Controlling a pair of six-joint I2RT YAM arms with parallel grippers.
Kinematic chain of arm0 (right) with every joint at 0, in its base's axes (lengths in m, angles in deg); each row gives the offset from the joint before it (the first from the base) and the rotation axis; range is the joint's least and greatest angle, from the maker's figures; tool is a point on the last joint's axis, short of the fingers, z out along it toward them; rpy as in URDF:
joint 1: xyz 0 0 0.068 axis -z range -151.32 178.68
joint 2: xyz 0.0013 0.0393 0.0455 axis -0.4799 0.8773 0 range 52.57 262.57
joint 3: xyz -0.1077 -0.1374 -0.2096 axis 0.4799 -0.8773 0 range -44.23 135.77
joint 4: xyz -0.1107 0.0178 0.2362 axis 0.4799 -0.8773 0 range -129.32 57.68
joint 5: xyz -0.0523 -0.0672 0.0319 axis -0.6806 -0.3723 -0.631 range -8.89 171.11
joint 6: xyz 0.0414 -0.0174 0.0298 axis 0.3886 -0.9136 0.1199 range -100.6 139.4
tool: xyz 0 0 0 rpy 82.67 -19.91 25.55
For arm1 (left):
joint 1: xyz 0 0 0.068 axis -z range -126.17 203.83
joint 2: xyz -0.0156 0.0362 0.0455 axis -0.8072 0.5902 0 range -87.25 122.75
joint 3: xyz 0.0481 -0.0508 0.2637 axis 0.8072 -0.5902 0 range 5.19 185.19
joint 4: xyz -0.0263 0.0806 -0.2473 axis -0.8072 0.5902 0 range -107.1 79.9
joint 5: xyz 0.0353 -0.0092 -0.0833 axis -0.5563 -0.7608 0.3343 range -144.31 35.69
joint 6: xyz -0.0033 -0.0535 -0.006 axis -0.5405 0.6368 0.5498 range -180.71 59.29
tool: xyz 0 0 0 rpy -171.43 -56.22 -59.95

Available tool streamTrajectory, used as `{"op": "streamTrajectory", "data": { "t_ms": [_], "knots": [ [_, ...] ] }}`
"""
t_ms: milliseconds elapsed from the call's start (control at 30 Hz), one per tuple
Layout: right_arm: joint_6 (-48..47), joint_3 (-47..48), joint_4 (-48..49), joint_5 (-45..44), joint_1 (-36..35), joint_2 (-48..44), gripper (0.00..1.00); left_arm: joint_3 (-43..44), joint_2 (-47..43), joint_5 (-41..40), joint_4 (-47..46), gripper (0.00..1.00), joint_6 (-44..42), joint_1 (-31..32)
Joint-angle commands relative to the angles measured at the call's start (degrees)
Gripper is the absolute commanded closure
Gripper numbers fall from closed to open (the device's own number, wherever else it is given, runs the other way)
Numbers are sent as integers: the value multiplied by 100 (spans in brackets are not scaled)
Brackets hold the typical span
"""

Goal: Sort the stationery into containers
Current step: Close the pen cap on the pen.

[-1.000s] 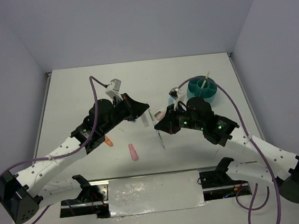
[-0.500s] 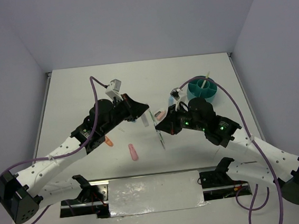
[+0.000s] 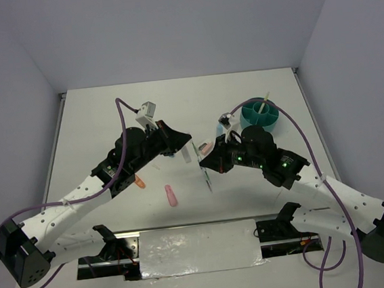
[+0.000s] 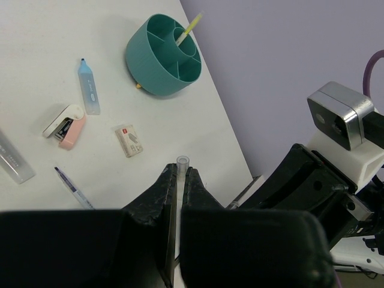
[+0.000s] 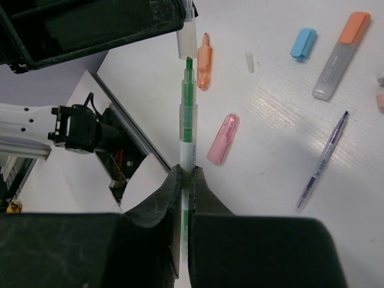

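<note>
My left gripper (image 4: pixel 180 171) is shut on a short clear cap (image 4: pixel 181 161) and holds it above the table. My right gripper (image 5: pixel 186 171) is shut on a green pen (image 5: pixel 188 129). The pen's bare tip points at the clear cap (image 5: pixel 186 42), just short of it. In the top view the two grippers meet mid-table, left (image 3: pixel 187 152) and right (image 3: pixel 208 165). The teal organiser (image 4: pixel 150 69) stands at the far right with a yellow pen (image 4: pixel 191 29) in it. A blue highlighter (image 4: pixel 89 87), a white eraser (image 4: pixel 129 140) and a thin pen (image 4: pixel 72 187) lie near it.
An orange highlighter (image 5: pixel 204 61), a pink one (image 5: pixel 223 138), a blue cap (image 5: pixel 303 42), an orange-capped grey highlighter (image 5: pixel 339 57), a small white cap (image 5: pixel 249 61) and a purple pen (image 5: pixel 324 159) lie on the table. A pink-and-white item (image 4: pixel 64 123) lies near the blue highlighter.
My right gripper has shifted very slightly to the right with the green pen. The left arm has stayed still.
</note>
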Motion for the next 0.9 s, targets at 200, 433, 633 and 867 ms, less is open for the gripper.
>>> {"op": "streamTrajectory", "data": {
  "t_ms": [200,433,633,867],
  "knots": [
    [-135,346,156,-136,-40,125,100,92,-3,73,-312,100,132,-20],
    [-161,574,208,-101,-40,187,100,-31,-11,179,-348,100,228,-20],
    [-179,706,217,-83,-40,222,100,-49,-21,170,-321,100,228,-20],
    [-319,777,454,-276,-22,380,100,-198,-29,398,-602,100,570,-2]
  ]
}}
